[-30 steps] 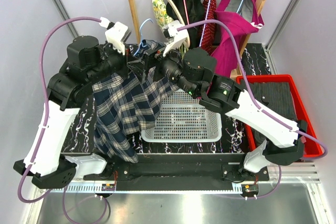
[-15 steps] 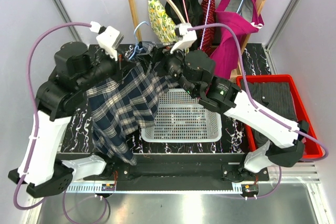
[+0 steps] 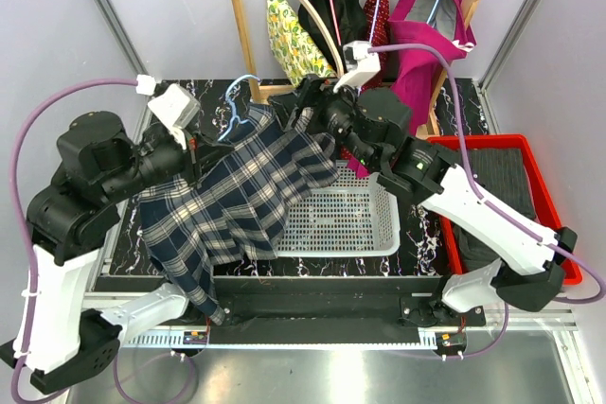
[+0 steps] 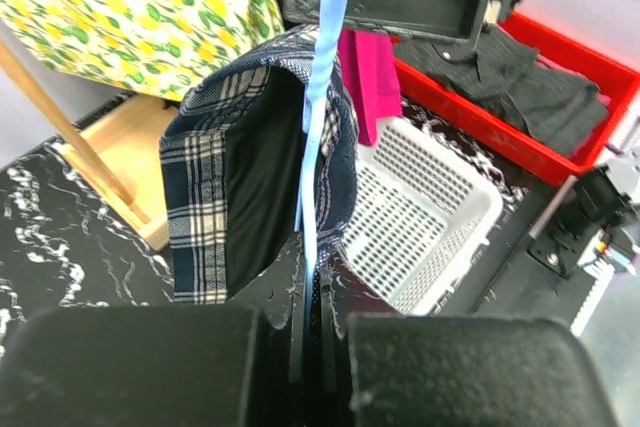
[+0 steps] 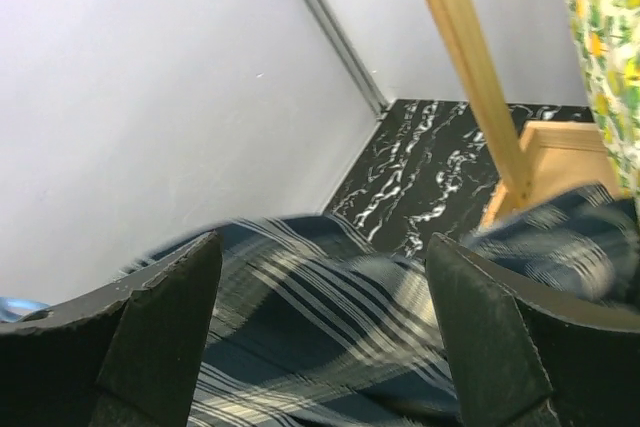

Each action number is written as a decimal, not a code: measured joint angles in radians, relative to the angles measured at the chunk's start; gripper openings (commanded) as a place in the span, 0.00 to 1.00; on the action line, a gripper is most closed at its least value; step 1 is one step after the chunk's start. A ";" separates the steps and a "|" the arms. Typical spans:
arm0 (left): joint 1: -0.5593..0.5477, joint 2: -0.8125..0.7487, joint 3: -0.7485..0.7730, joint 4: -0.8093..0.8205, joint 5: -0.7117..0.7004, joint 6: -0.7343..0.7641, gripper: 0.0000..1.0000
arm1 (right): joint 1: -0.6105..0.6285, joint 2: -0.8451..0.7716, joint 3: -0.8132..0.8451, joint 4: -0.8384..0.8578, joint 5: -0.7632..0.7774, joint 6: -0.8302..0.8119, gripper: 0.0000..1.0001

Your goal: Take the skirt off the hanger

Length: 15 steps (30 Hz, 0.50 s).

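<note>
Hard to follow where the skirt [image 3: 237, 201] meets the hanger [image 4: 321, 97]: from above, shows only the light blue hook and one shoulder, with the rest buried in plaid. Cannot tell whether clips hold the waistband. Shows, from above, the tips of the left end effector [image 4: 312, 332] in front of the cloth. In the left wrist view, shows them pressed together on the hanger's thin blue wire, just below the skirt's gaping waist and dark lining. In the right wrist view, blurs the plaid beneath the right end effector [image 5: 322, 257], with both fingers [image 5: 150, 337] spread wide and nothing pinched between them. Unclear whether the tips touch the cloth. Cuts off the finger roots at the bottom of that frame. Covers part of the red tray [image 3: 554, 224] with the right arm.

Drapes from the hanger across the left of the table [image 3: 461, 106] and over the left rim of the white basket [image 3: 365, 241], with the hem trailing past the near edge.

Against half a second ago, finds the left arm swung outward and nearer, with the hook carried down and away from the wooden rack [image 3: 244, 26]. Finds the skirt pulled flatter and wider, over more of the basket's left corner. Finds the right wrist shifted rightward, closer to the rack.
</note>
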 measured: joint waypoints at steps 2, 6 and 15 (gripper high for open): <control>0.000 0.009 -0.003 -0.006 0.012 0.002 0.00 | 0.000 0.019 0.020 -0.002 -0.021 0.002 0.97; 0.000 0.045 0.040 -0.035 0.016 0.030 0.00 | 0.000 0.020 -0.016 -0.002 -0.047 -0.002 1.00; -0.001 0.049 0.184 -0.232 0.199 0.181 0.00 | 0.000 -0.406 -0.483 0.117 -0.218 -0.390 1.00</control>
